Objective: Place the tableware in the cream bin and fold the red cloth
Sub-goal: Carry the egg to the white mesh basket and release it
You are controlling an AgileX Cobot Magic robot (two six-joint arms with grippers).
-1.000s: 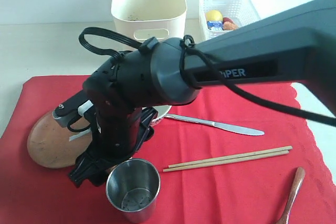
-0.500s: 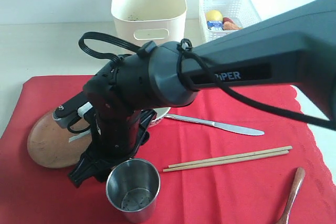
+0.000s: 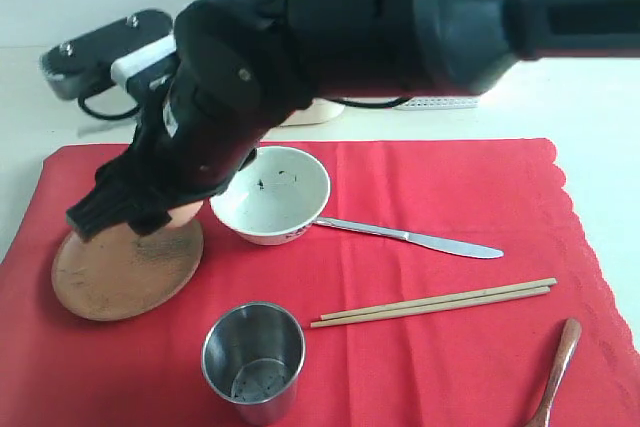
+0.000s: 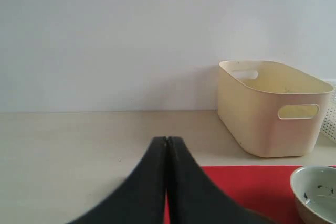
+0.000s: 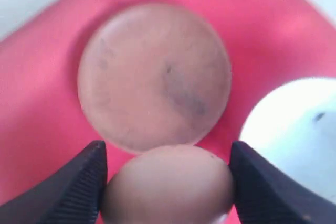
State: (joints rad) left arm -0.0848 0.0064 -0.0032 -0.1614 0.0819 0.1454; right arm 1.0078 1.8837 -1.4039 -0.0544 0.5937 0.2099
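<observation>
- Gripped in the right hand (image 5: 168, 149), a brown egg (image 5: 168, 184) with one dark finger at each side; blurred and cropped by the frame edge in the wrist view.
- Held in the air, clear of the wooden plate (image 3: 120, 272).
- Pressed together with nothing between them, the fingers of the left hand (image 4: 167, 140); only their ends in frame.
- Upright on the counter (image 4: 79, 140) just beyond the far edge of the red cloth (image 3: 440, 187), the cream bin (image 4: 270, 111); floor of the bin out of sight, and in the exterior view nearly all of it hidden behind the right arm (image 3: 400, 17).
- Spread flat, scalloped along the right side, cropped at the left and near edges: the cloth.
- Just beside the plate, the white bowl (image 3: 272, 192), dark specks inside.
- One end of the knife (image 3: 410, 237) hidden at the bowl's rim.
- Side by side between knife and wooden spoon (image 3: 558, 367), the chopsticks (image 3: 435, 302); spoon cropped at the lower edge.
- Upright near the lower edge, the steel cup (image 3: 253, 357).
- Mere sliver beside the bin, the lattice basket (image 4: 331, 121); contents unseen.
</observation>
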